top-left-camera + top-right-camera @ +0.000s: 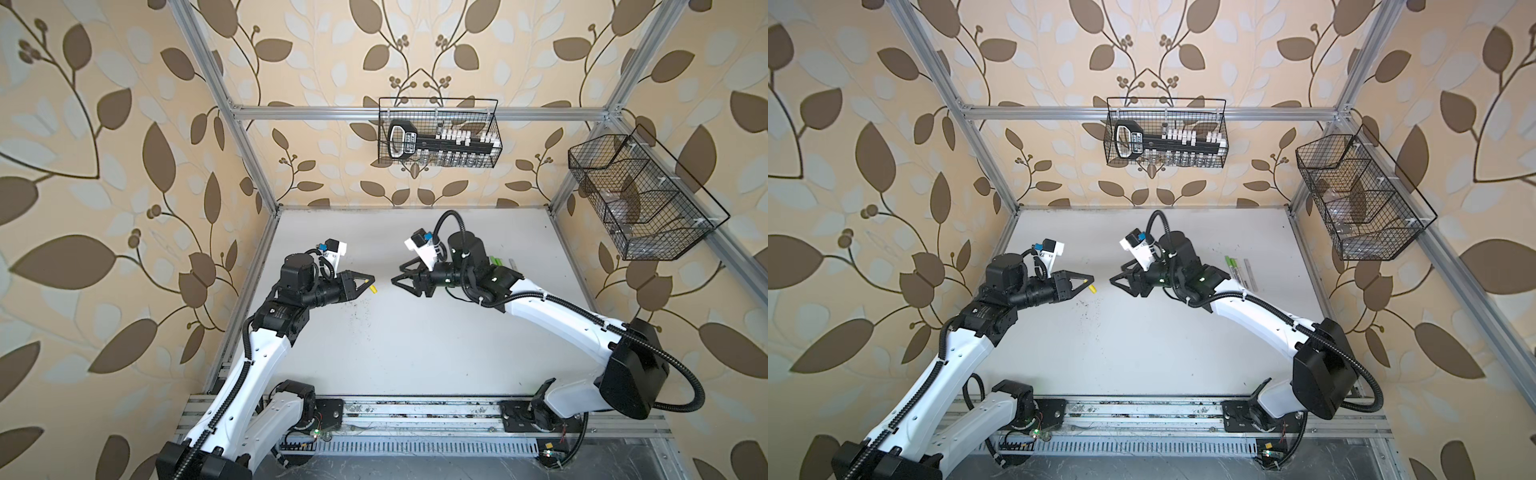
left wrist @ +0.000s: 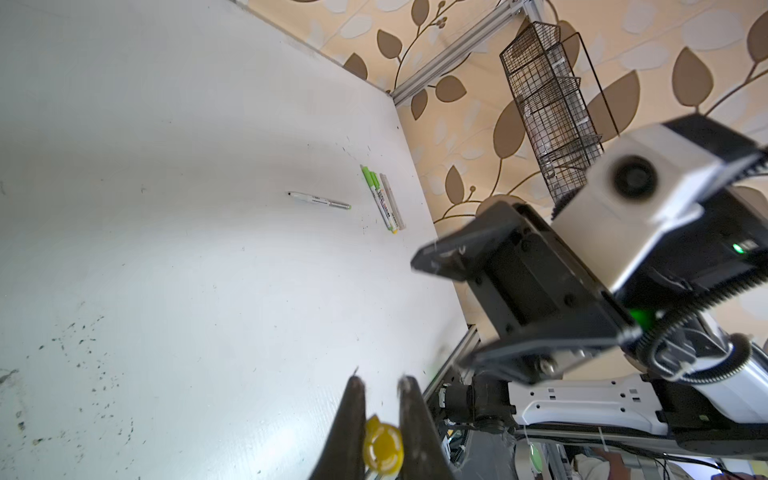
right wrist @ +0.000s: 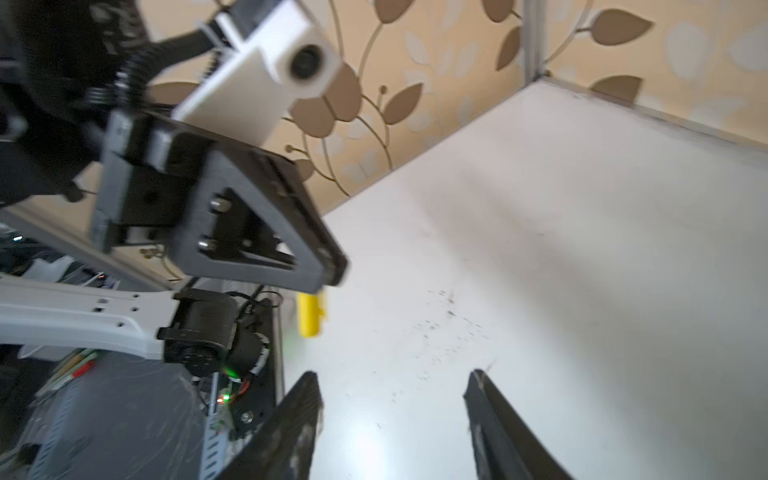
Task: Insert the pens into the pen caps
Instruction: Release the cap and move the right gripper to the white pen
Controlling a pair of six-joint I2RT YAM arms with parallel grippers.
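My left claw (image 2: 380, 380) is clamping the cap (image 2: 382, 446); I am holding my right claw (image 3: 392, 384) open, empty, facing it.

yellow pen cap (image 2: 382, 446), beige-brown leaf-patterned wallpaper (image 1: 104, 166)

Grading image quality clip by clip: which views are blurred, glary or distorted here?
Right wrist view: motion-smeared throughout, the left tool and its yellow cap soft, a glare patch on the table. Left wrist view: the pens crisp, the right tool blurred. Both top views: sharp, though the wide lens splays the frame posts.
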